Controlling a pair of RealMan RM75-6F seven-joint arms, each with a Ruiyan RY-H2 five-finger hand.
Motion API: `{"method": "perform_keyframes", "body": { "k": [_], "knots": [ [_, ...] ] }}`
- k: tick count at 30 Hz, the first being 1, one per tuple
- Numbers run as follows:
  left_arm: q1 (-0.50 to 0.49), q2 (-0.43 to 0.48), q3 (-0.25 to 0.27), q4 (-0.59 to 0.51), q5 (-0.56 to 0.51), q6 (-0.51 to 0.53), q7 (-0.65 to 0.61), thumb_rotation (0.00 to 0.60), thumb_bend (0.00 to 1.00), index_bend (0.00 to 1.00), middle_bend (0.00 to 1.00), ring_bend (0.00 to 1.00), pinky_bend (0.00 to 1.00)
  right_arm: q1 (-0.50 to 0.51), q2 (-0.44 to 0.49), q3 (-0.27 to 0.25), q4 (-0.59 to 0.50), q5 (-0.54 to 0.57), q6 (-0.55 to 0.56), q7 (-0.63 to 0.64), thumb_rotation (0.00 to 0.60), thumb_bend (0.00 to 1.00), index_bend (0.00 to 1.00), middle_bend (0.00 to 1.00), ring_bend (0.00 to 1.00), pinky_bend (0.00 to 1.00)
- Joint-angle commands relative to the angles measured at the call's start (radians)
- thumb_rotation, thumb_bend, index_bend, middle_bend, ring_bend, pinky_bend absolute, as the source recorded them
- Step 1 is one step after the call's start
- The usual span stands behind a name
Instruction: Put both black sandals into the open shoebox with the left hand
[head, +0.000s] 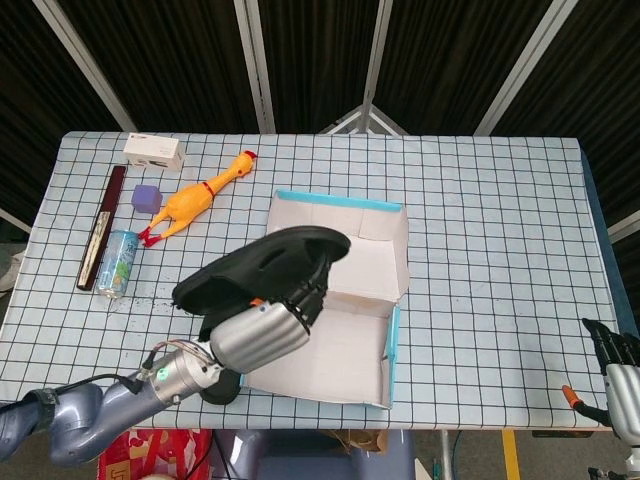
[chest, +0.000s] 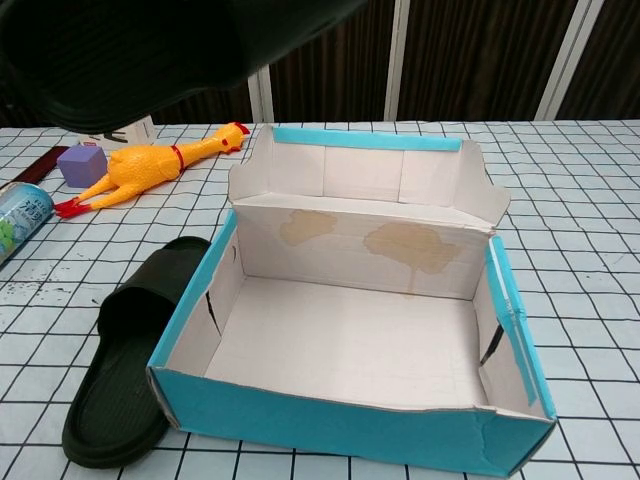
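One black sandal (head: 262, 264) is clenched in your left hand (head: 262, 334) above the shoebox (head: 335, 352); the other sandal (chest: 125, 370) lies at the box's nine o'clock. Right hand (head: 618, 372) unclear.

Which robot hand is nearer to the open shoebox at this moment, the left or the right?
The left. The left robot hand holds a black sandal raised at the shoebox left edge, overlapping it in the head view. The right robot hand rests far off, at the table's front right corner.
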Motion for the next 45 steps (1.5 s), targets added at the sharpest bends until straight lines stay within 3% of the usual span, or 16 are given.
{"method": "perform_keyframes", "body": {
  "k": [1,8,17,27,36,45],
  "knots": [
    [-0.075,-0.063,0.022,0.106,0.153,-0.067,-0.096,0.600,0.48,0.48,0.63,0.20,0.13,-0.001,0.002,0.002,0.003,0.005,0.000,0.007,0.600,0.25,0.08,0.12,0.14,0.09],
    [-0.135,-0.089,0.046,0.221,0.323,-0.091,-0.256,0.600,0.48,0.49,0.64,0.20,0.13,-0.001,0.003,0.001,0.004,0.005,0.001,0.012,0.600,0.25,0.08,0.12,0.14,0.09],
    [-0.185,-0.136,0.064,0.318,0.407,-0.157,-0.341,0.600,0.48,0.49,0.64,0.20,0.14,-0.002,0.004,0.001,0.002,0.009,0.000,0.012,0.600,0.25,0.08,0.12,0.14,0.09],
    [-0.238,-0.171,0.035,0.434,0.464,-0.176,-0.404,0.600,0.48,0.49,0.64,0.20,0.14,0.002,0.007,0.002,0.002,0.018,-0.011,0.016,0.600,0.25,0.08,0.12,0.14,0.09],
    [-0.250,-0.211,0.040,0.529,0.484,-0.210,-0.404,0.600,0.48,0.49,0.64,0.21,0.15,0.004,0.010,0.002,0.002,0.022,-0.018,0.023,0.600,0.25,0.08,0.12,0.14,0.09],
    [-0.165,-0.287,0.039,0.544,0.382,-0.213,-0.374,0.600,0.48,0.49,0.65,0.22,0.15,0.004,0.012,0.003,0.004,0.025,-0.020,0.029,0.600,0.25,0.08,0.12,0.14,0.09]
  ]
}}
